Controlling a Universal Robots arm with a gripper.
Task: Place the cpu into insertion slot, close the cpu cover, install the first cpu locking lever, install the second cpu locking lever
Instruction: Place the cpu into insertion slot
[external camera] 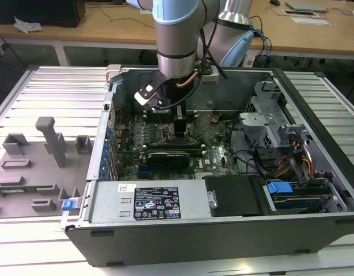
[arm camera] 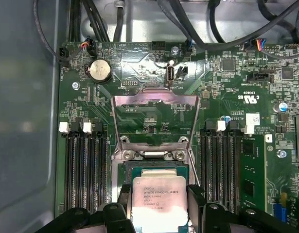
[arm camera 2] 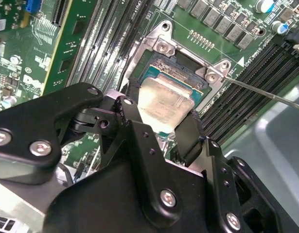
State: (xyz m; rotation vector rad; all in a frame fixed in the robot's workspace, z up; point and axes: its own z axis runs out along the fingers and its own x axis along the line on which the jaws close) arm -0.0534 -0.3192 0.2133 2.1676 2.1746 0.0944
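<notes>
The cpu [arm camera: 159, 201] [arm camera 2: 164, 102], pale silver-faced on a green base, lies level over the insertion slot [arm camera: 151, 155] [arm camera 2: 161, 46], inside its silver rim. I cannot tell whether it is fully seated. My gripper [arm camera: 160, 204] [arm camera 2: 161, 121] [external camera: 179, 123] reaches down into the open computer case, and its black fingers [arm camera 2: 190, 133] press the chip's two opposite edges. The cpu cover [arm camera: 154, 99] stands hinged up behind the slot, the board visible through its window. A thin wire locking lever [arm camera 2: 266, 92] sticks out unlatched from one corner of the slot.
Long black memory slots [arm camera: 83, 170] [arm camera: 222, 165] flank the socket on both sides. Cables [arm camera: 198, 29] hang along the board's edge near a coin cell [arm camera: 99, 71]. A grey drive cage [external camera: 269, 123] and power supply [external camera: 148, 201] fill the case; a grey fixture tray [external camera: 33, 167] sits beside it.
</notes>
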